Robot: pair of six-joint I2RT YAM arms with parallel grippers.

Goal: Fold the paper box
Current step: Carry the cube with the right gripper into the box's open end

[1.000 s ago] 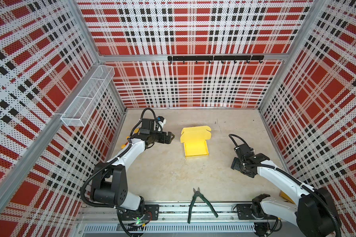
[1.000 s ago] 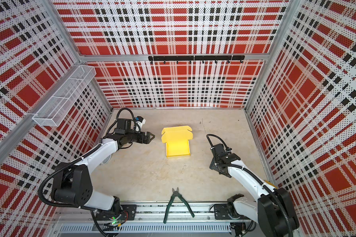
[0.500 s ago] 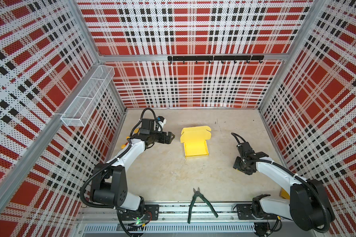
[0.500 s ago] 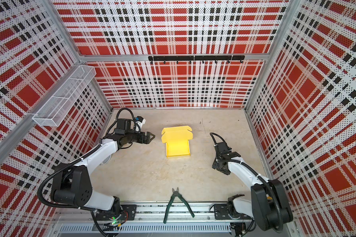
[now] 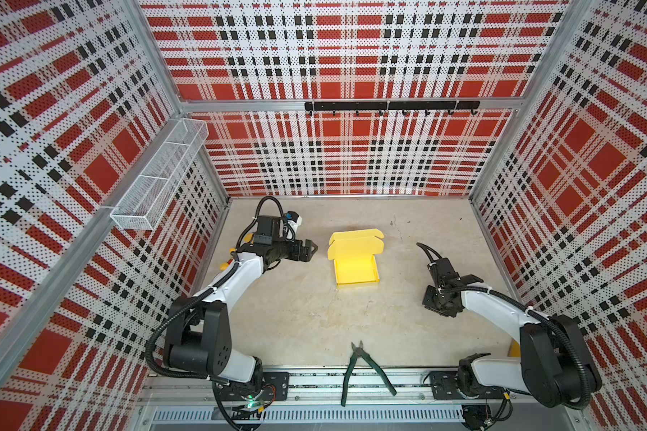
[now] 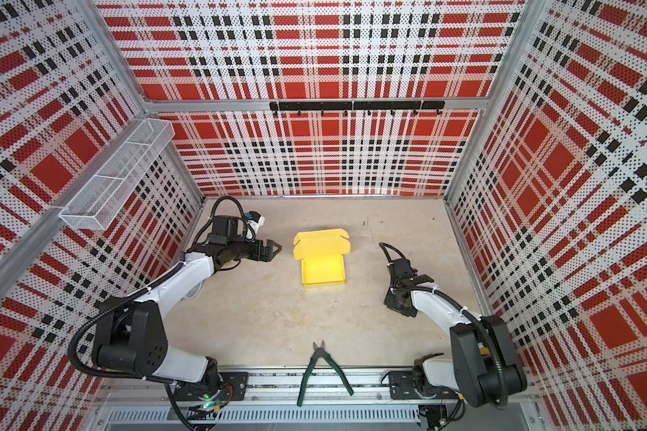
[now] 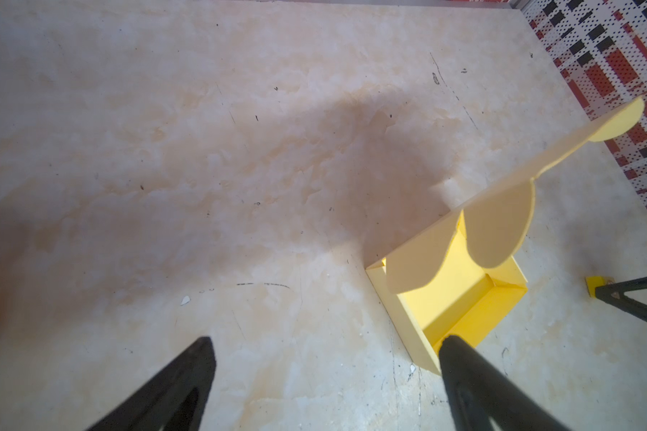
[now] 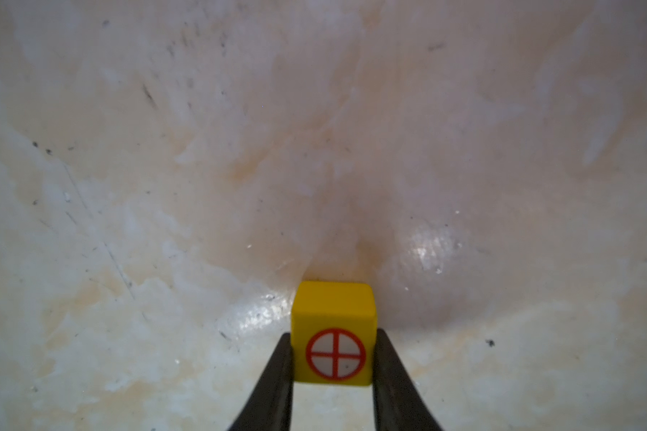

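Observation:
The paper box (image 5: 355, 261) (image 6: 322, 261) is pale yellow and stands mid-table as a shallow open tray, its scalloped lid flap (image 7: 497, 227) raised at the far end. My left gripper (image 5: 312, 247) (image 7: 327, 339) hovers open just left of the box, touching nothing. To the right of the box, my right gripper (image 5: 436, 300) (image 8: 333, 336) points down at the table. It is shut on a tiny yellow cube (image 8: 333, 306) with a red cross mark, one finger against each side of it.
Green-handled pliers (image 5: 363, 369) (image 6: 324, 367) lie at the table's front edge. A white wire basket (image 5: 157, 183) hangs on the left wall and a black hook rail (image 5: 389, 106) on the back wall. Plaid walls close in the table.
My right gripper's jaws have narrowed onto the small yellow cube while its wrist tipped down to the table. The left arm and the box have not moved.

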